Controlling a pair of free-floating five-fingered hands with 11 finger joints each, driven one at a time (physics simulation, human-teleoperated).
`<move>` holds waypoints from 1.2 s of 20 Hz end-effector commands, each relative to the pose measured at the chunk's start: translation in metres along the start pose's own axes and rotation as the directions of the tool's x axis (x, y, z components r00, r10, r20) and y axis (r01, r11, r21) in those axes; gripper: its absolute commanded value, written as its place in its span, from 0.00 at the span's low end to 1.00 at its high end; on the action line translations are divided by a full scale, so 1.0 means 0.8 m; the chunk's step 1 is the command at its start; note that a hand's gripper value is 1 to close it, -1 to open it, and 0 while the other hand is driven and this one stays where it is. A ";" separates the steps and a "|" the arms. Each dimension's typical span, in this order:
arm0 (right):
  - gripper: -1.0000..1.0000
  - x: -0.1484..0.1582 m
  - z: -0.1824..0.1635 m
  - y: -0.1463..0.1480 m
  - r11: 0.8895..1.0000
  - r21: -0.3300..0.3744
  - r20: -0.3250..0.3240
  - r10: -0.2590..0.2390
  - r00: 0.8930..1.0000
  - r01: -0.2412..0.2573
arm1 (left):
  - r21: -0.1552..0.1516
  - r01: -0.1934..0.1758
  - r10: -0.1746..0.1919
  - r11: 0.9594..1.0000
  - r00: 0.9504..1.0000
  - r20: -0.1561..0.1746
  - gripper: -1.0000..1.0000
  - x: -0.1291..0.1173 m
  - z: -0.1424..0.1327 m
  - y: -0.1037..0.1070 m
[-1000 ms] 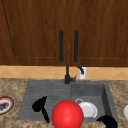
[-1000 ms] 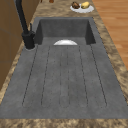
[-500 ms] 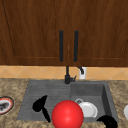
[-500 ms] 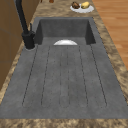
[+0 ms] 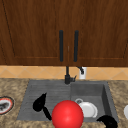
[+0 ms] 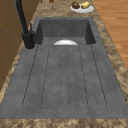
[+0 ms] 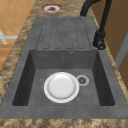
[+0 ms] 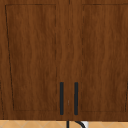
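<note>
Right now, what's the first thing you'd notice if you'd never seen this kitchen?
A big red ball pops out in the front view, low in front of the sink. The black left hand floats beside it over the draining board, the right hand at the bottom right. A white plate lies in the basin near the drain.

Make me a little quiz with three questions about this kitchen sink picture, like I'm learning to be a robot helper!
1. True or false: the white plate lies on the counter beside the sink.
2. What color is the ball in the front view? A green, B red, C blue.
3. Fill in: the left hand shows over the ribbed ____.

Key:
1. False, it lies in the sink basin, beside the drain.
2. B.
3. Drainboard. The right hand shows at the sink's front right corner.
</note>
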 end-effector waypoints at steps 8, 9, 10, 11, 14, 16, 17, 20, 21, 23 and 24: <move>0.50 0.000 0.000 0.000 1.000 0.000 0.000 0.000 1.000 0.000 | 0.066 0.219 -0.217 0.973 0.975 -0.043 0.00 -0.004 -0.004 -0.007; 0.50 0.000 0.000 0.000 1.000 0.000 0.000 0.000 1.000 0.000 | 0.068 0.222 -0.220 0.973 0.975 -0.035 0.00 -0.009 -0.001 -0.003; 0.50 0.000 0.000 0.000 1.000 0.000 0.000 0.000 1.000 0.000 | 0.073 0.221 -0.217 0.973 0.975 -0.053 0.00 -0.011 -0.003 -0.003; 0.50 0.000 0.000 0.000 1.000 0.000 0.000 0.000 1.000 0.000 | 0.070 0.222 -0.218 0.973 0.974 -0.058 0.00 -0.016 -0.005 -0.003; 0.50 0.000 0.000 0.000 1.000 0.000 0.000 0.000 1.000 0.000 | 0.043 0.169 -0.169 0.985 0.986 -0.011 0.00 -0.035 -0.002 0.001; 0.50 0.000 0.000 0.000 1.000 0.000 0.000 0.000 1.000 0.000 | 0.033 0.146 -0.146 0.989 0.989 0.009 0.00 -0.042 -0.005 0.003; 0.50 0.000 0.000 0.000 1.000 0.000 0.000 0.000 1.000 0.000 | 0.036 0.158 -0.158 0.987 0.987 0.014 0.00 -0.045 -0.005 0.003; 0.50 0.000 0.000 0.000 1.000 0.000 0.000 0.000 1.000 0.000 | 0.070 0.160 -0.159 0.985 0.987 -0.011 0.00 -0.054 -0.002 0.012; 0.50 0.000 0.000 0.000 1.000 0.000 0.000 0.000 1.000 0.000 | 0.085 0.163 -0.163 0.983 0.987 -0.006 0.00 -0.056 -0.010 0.016; 0.50 0.000 0.000 0.000 1.000 0.000 0.000 0.000 1.000 0.000 | 0.140 0.172 -0.174 0.975 0.985 0.001 0.00 -0.051 -0.016 0.026; 0.50 0.000 0.000 0.000 1.000 0.000 0.000 0.000 1.000 0.000 | 0.153 0.173 -0.174 0.973 0.985 -0.002 0.00 -0.052 -0.016 0.027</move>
